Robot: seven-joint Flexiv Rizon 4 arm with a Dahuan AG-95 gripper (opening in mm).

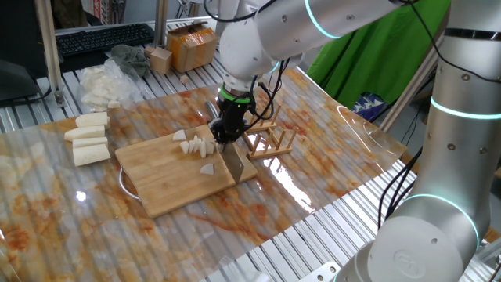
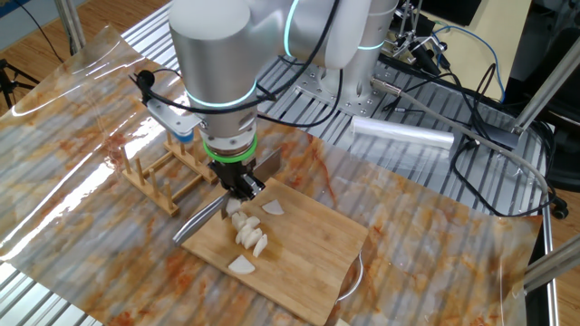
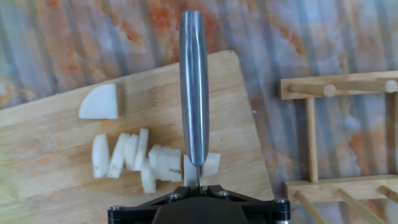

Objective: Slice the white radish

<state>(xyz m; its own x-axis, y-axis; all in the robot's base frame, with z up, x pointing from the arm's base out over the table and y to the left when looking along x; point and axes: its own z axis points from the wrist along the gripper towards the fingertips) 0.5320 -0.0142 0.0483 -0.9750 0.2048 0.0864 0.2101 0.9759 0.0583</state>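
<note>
Clamped the knife [image 3: 194, 93] in the gripper [image 1: 227, 133], jaws drawn almost fully together on it and pointing straight down over the cutting board [image 1: 164, 188]. Found the white radish [image 3: 143, 162] already in a row of pale slices near the board's middle. One half-round piece [image 3: 101, 102] lay apart, nearer the board's far edge in the hand view. Set the steel at the end of the row closest to the board's rack-side edge, with one small chunk showing past it and the rest on the other side.

Judged the step in hand to be one more cut through that last end. Best done by pressing straight down, square to the row and upright, since nothing pinned the pieces and a tilted edge would likely shove them sideways. Worth stopping at the wood and lifting clear before shifting along.

Noted a wooden rack [image 1: 270, 141] just off the board's edge on the knife side, close enough to catch the steel on a wide swing. Saw three longer radish blocks [image 1: 88, 137] just off the board's opposite end, and a heap of white scraps [image 1: 98, 82] beyond them. Saw nothing on the board itself blocking the cut.
</note>
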